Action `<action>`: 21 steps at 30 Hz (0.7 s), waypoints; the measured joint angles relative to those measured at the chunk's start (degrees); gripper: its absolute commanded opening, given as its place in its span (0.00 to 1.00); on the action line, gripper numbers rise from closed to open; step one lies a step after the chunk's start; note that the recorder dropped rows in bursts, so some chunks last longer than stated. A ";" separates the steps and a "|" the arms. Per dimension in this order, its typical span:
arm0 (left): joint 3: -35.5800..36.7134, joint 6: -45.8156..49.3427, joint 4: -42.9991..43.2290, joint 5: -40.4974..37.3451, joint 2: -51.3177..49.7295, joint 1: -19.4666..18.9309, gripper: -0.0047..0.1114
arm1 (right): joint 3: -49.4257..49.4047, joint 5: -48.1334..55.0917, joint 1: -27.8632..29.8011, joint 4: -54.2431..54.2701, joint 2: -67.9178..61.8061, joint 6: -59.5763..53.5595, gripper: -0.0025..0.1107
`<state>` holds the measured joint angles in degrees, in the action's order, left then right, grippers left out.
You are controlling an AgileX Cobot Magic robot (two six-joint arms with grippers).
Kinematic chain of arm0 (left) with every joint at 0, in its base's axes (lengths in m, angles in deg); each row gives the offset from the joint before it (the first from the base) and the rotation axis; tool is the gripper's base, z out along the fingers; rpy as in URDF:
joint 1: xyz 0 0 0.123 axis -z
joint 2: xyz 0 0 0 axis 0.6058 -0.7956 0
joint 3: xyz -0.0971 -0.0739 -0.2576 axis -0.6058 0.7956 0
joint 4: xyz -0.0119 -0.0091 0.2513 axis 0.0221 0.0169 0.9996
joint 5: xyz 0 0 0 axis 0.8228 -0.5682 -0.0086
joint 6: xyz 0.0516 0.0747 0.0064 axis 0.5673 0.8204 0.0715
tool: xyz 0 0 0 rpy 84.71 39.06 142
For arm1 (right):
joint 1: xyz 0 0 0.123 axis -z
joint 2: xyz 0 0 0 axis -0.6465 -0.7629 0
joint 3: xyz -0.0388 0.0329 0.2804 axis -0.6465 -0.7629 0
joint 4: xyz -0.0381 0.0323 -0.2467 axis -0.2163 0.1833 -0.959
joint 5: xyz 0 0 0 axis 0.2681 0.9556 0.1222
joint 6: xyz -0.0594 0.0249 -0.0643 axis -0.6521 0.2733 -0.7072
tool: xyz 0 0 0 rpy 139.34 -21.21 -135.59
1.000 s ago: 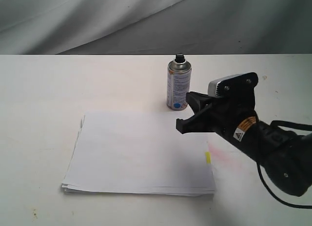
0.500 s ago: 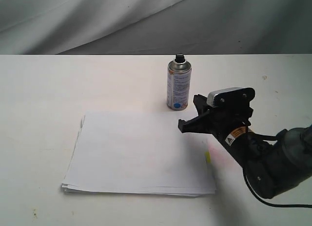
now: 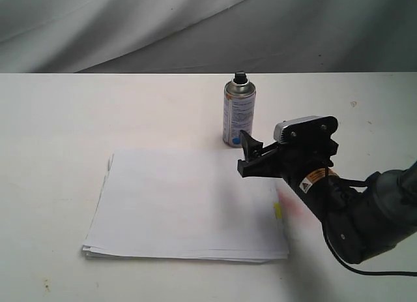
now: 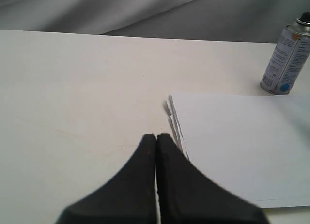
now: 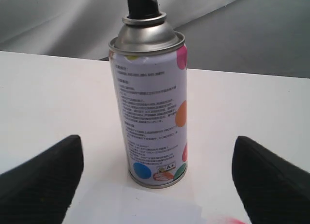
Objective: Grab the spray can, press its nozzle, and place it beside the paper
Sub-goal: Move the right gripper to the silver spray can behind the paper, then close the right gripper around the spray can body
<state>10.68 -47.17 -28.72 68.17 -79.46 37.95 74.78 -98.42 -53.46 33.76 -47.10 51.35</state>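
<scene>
- Right gripper (image 3: 246, 156) is spread wide and holds nothing. In the wrist view one finger shows on each side of the spray can (image 5: 150, 117), and neither touches it.
- Left gripper (image 4: 156, 138) is pressed shut and empty, near a corner of the paper (image 3: 186, 204) and well apart from the can.
- The can stands upright on the table (image 3: 58, 119), just past the paper's far right corner. The nozzle (image 5: 142, 5) on top is untouched.
- Relative to the right pincer, the can is dead ahead, centred on the gap and low against the fingers. From the exterior view I judge the fingertips are near its base but not yet around it.
- Risk: one fingertip could meet the wall first if the approach drifts. A light, narrow can would likely tip or skid.
- Risk: closing low on smooth round metal could let the can pivot or slip on the lift.
- Risk: a grip too high would crowd the nozzle and leave the other arm no room to press.
</scene>
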 measured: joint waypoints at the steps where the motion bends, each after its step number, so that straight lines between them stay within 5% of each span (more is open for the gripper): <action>1: 0.00 0.00 0.00 0.00 0.00 0.00 0.04 | 0.00 0.00 0.00 0.00 0.00 0.00 0.72; 11: 0.00 0.00 0.00 0.00 0.00 0.00 0.04 | 1.50 0.83 0.00 0.00 -0.13 -0.78 0.72; 21: 0.00 0.00 0.00 0.00 0.00 0.00 0.04 | 14.77 4.08 0.00 -0.11 -8.65 -4.66 0.72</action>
<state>10.68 -47.17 -28.72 68.17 -79.46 37.95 89.55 -94.34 -53.46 33.64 -55.75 46.69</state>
